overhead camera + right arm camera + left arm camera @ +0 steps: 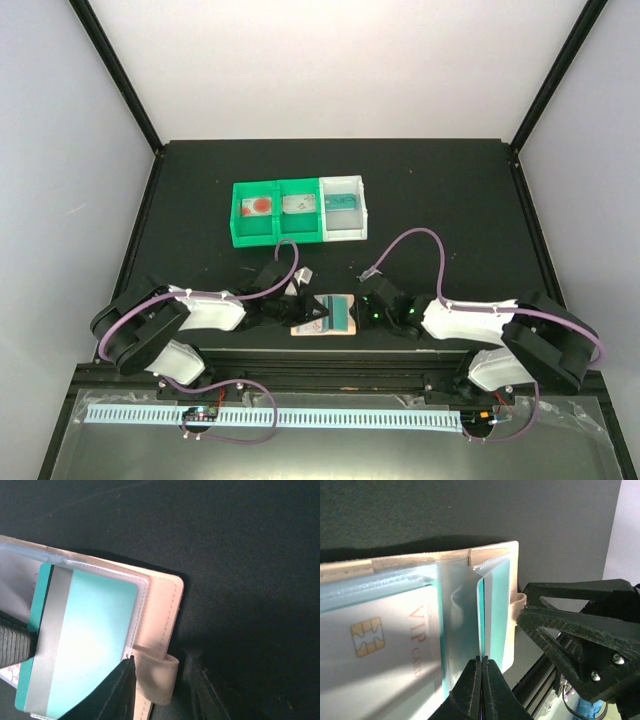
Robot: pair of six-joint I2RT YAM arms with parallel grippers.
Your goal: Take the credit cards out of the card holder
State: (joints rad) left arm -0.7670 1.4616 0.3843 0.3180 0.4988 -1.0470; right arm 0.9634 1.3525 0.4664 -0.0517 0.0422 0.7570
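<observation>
The tan card holder [303,328] lies open near the table's front edge, between my two grippers. A teal credit card [341,315] with a grey stripe [85,640] sticks out of its clear pocket. My left gripper [482,661] is shut on the thin edge of this teal card [481,622]; in the top view it [318,318] is over the holder's middle. A pale VIP card [375,645] sits in the neighbouring pocket. My right gripper [160,685] is closing on the holder's side tab [156,677] at its right edge [358,308].
A green-and-white three-compartment bin tray [235,215] stands behind the holder; its white compartment holds a teal card [342,202]. The table's front rail [320,358] runs just below the holder. White walls enclose the black table.
</observation>
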